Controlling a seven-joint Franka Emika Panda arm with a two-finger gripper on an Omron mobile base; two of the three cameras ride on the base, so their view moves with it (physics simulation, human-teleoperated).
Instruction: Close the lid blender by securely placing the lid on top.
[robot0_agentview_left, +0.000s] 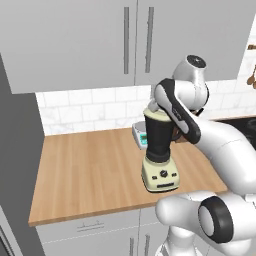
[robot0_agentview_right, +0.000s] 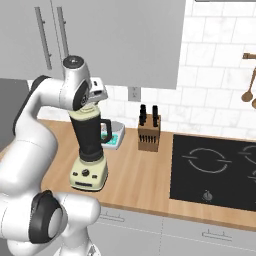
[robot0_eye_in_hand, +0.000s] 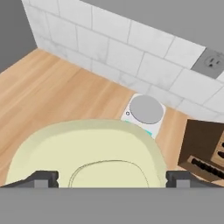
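1. The blender (robot0_agentview_left: 160, 150) is seen standing upright on the wooden surface (robot0_agentview_left: 85, 170), near its front edge
2. The lid (robot0_eye_in_hand: 87, 151) is seen lying across the top of the blender's dark jar, level with its rim
3. The jaws (robot0_eye_in_hand: 107, 178) are held directly above the blender, spread wide, one fingertip (robot0_eye_in_hand: 41, 178) at each side of the lid; whether the lid is touched cannot be told
4. A small grey scale (robot0_eye_in_hand: 146, 109) is found just behind the blender, against the tiled wall (robot0_eye_in_hand: 113, 48)
5. A brown knife block (robot0_agentview_right: 149, 131) is placed to the right of the blender, beyond the scale
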